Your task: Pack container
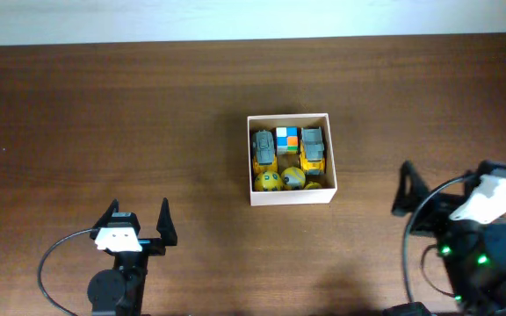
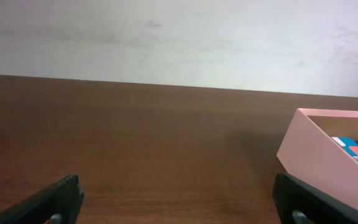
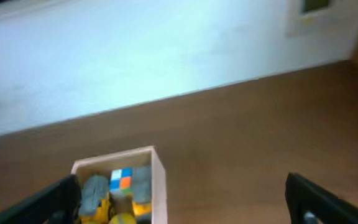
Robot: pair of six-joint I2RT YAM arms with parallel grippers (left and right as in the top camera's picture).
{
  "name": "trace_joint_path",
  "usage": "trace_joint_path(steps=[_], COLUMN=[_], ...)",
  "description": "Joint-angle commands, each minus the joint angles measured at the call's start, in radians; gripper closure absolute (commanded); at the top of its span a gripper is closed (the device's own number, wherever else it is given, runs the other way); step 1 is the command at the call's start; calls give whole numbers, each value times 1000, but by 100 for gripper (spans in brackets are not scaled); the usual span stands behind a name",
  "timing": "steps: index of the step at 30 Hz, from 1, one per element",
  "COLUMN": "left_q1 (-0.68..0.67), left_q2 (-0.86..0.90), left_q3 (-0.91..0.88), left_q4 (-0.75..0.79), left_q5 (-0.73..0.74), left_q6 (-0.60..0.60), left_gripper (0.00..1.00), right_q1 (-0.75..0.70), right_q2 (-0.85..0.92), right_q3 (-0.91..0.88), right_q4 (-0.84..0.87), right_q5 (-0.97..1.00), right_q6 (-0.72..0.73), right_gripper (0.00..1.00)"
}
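Note:
The container [image 1: 292, 195], a square white box, sits mid-table. It holds two yellow-and-grey toy vehicles [image 1: 263, 149], a multicoloured cube [image 1: 287, 138] and yellow balls [image 1: 271, 180]. My left gripper [image 1: 137, 219] is open and empty, well to the front left of the box. In the left wrist view the jaws [image 2: 178, 205] are spread over bare table, with the box's wall [image 2: 316, 155] at the right. My right gripper [image 1: 446, 183] is open and empty, to the right of the box. The right wrist view shows its jaws [image 3: 185, 202] spread, with the box [image 3: 160, 177] and cube [image 3: 122, 178] at the lower left.
The dark wooden table [image 1: 104, 114] stretches around the box. A pale wall [image 2: 179, 37] runs along its far edge. Black cables loop beside both arm bases at the front edge.

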Motion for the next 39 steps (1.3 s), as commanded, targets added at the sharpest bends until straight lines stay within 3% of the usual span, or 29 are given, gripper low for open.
trace_joint_path(steps=[1,10,22,35,39], left_q1=[6,6,6,6,6], left_q2=[-10,-10,-10,-10,-10], left_q3=[-5,-5,-5,-5,-5], left_q4=[-1,-1,-1,-1,-1], left_q5=[14,14,14,14,14], left_q6=[19,19,19,19,19], left_gripper=[1,1,1,1,1], right_q1=[6,6,-37,-53,-54], right_q2=[-82,-248,-464,-515,-529], right_q3=[-160,-476,-650,-921,-932], right_q4=[89,344,391,578,590], right_q5=[-101,-126,-122,-126,-177], right_q6=[-63,-63,-64,-86,-213], right_gripper=[1,1,1,1,1])
